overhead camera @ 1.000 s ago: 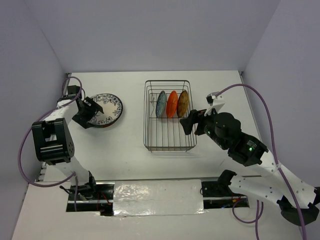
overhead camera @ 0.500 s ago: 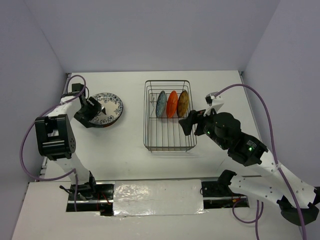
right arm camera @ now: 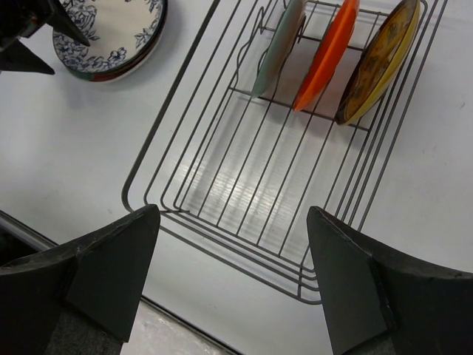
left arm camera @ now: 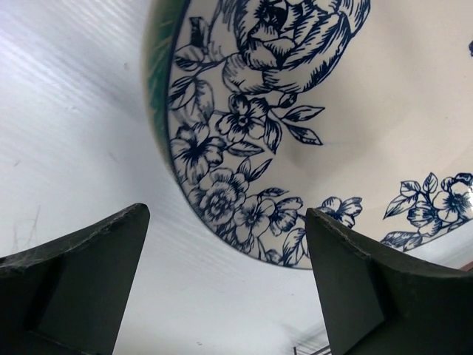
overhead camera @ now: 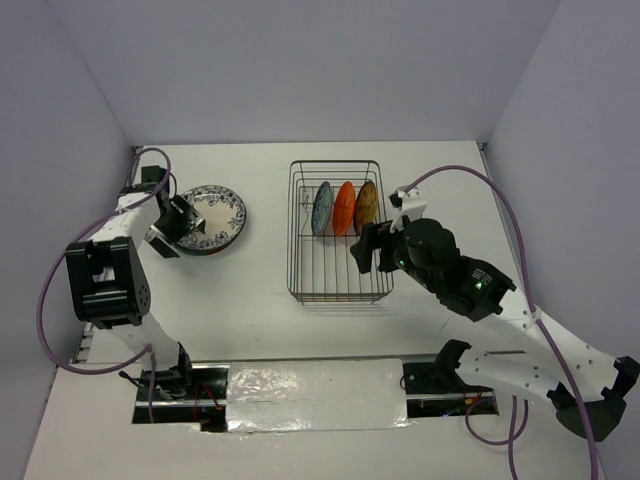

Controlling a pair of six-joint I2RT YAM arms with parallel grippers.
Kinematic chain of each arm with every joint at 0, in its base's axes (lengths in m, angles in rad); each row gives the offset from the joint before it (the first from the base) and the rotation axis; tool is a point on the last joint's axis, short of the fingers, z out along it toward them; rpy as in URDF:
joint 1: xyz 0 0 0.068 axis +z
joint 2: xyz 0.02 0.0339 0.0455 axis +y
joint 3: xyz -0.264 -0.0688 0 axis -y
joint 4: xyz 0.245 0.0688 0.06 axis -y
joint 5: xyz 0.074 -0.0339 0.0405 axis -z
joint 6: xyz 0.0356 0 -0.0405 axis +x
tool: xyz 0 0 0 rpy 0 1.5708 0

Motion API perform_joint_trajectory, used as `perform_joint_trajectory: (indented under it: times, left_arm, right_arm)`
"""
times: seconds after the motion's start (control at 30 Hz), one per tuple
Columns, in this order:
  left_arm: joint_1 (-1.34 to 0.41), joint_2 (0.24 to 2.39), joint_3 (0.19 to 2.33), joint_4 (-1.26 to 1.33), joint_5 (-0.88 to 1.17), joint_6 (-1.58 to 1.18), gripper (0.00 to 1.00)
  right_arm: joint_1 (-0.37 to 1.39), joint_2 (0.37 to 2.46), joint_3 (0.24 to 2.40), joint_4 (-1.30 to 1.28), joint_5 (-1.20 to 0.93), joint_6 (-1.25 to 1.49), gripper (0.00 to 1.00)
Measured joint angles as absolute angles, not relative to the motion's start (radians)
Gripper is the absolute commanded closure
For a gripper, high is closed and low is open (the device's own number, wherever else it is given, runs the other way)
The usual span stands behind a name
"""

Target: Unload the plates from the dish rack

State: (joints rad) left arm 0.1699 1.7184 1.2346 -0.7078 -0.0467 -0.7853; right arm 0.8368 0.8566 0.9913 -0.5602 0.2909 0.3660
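1. The dish rack (overhead camera: 292, 240) sits in the middle of the table (overhead camera: 250, 300). Three plates stand on edge, side by side, in its far half: a teal plate (overhead camera: 321, 207), an orange plate (overhead camera: 344, 207) and a yellow patterned plate (overhead camera: 366, 205).
2. The right gripper (overhead camera: 362, 247) hovers over the rack's right side, near the yellow patterned plate, with its fingers spread wide and holding nothing.
3. A white plate with a dark-blue floral rim (overhead camera: 215, 218) lies flat, well left of the rack, on top of a teal-edged plate (left arm camera: 157, 81).
4. The left gripper (left arm camera: 225, 214) is at the white plate's left rim. Its fingers are wide apart on either side of the rim and are not clamped on it.
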Motion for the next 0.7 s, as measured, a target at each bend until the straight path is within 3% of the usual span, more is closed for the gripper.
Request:
perform_joint_trajectory:
  times: [0.27, 0.47, 0.57, 0.7]
  left_arm:
    - [0.170, 1.565, 1.217, -0.762, -0.151, -0.764, 0.00]
    - [0.170, 1.176, 1.104, -0.748, -0.197, -0.671, 0.00]
    - [0.171, 0.955, 1.047, -0.720, -0.173, -0.592, 0.00]
    - [0.166, 0.682, 0.942, -0.671, -0.153, -0.517, 0.01]
  right_arm:
    - [0.837, 0.885, 1.000, -0.577, 0.324, 0.370, 0.11]
    - [0.779, 1.032, 1.044, -0.611, 0.376, 0.369, 0.14]
    - [0.704, 1.107, 1.066, -0.619, 0.394, 0.368, 0.21]
    - [0.624, 1.207, 1.131, -0.631, 0.445, 0.357, 0.39]
